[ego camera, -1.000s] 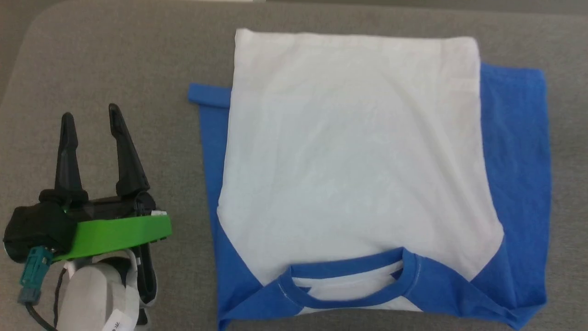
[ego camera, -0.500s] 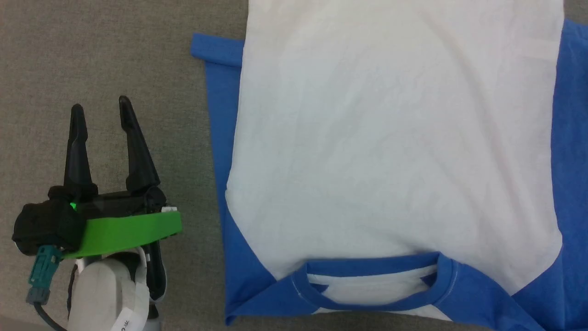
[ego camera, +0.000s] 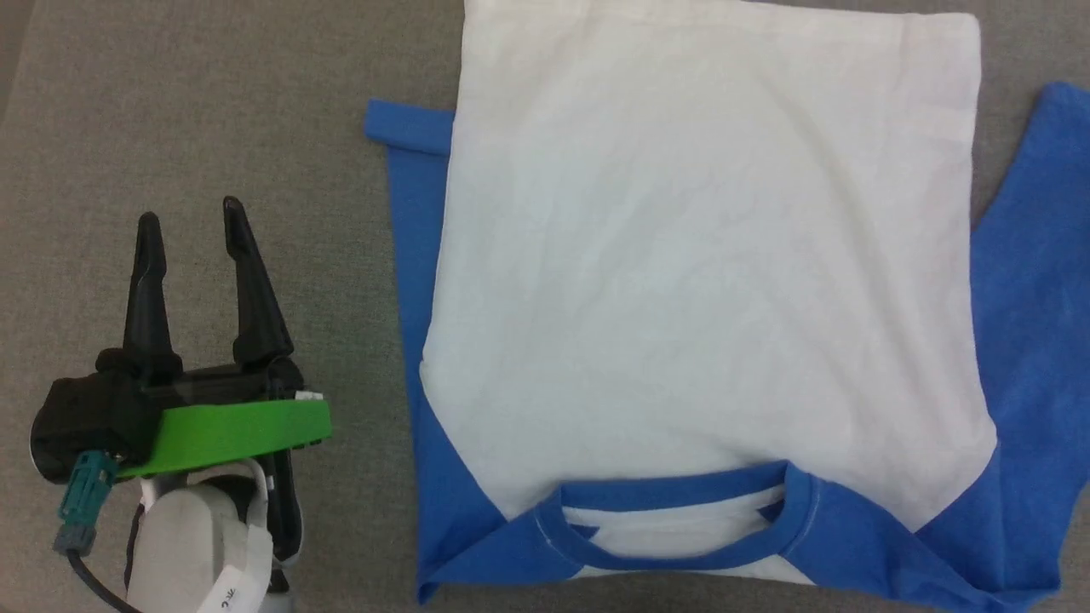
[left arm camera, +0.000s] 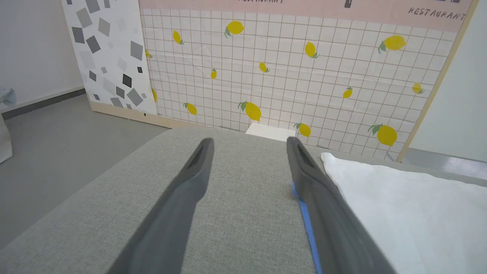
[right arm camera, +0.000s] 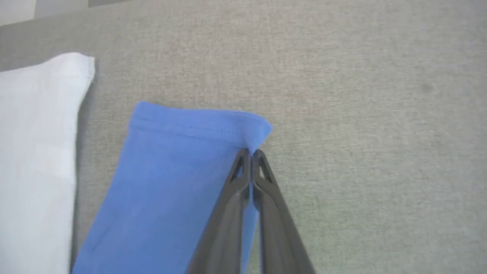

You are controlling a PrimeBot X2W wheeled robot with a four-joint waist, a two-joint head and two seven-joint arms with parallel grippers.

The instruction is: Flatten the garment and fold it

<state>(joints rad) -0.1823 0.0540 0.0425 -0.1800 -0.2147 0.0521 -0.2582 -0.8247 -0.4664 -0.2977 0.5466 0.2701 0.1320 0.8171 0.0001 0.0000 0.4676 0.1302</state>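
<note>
The garment (ego camera: 698,255), a white T-shirt with blue sleeves, lies flat on the grey cushion with its blue neck trim (ego camera: 673,558) towards me. Its left sleeve (ego camera: 413,255) is a narrow strip beside the body. The right sleeve (ego camera: 1035,281) angles outward, running off the head view's edge. My left gripper (ego camera: 189,217) hovers open above bare fabric left of the shirt, nothing between its fingers (left arm camera: 198,167). In the right wrist view my right gripper (right arm camera: 250,152) is shut on the outer cuff corner of the blue sleeve (right arm camera: 171,171); the white body (right arm camera: 34,152) lies to its left.
The grey upholstered surface (ego camera: 213,102) stretches left of the shirt and beyond the sleeve cuff (right arm camera: 361,114). Behind its far edge stands a tiled wall panel with lemon prints (left arm camera: 304,68), and grey floor (left arm camera: 57,125) drops away on the left.
The head camera has shifted. The right sleeve, earlier lying along the shirt's side, now fans outward with a gap at the body's top right. The left gripper has sunk a little.
</note>
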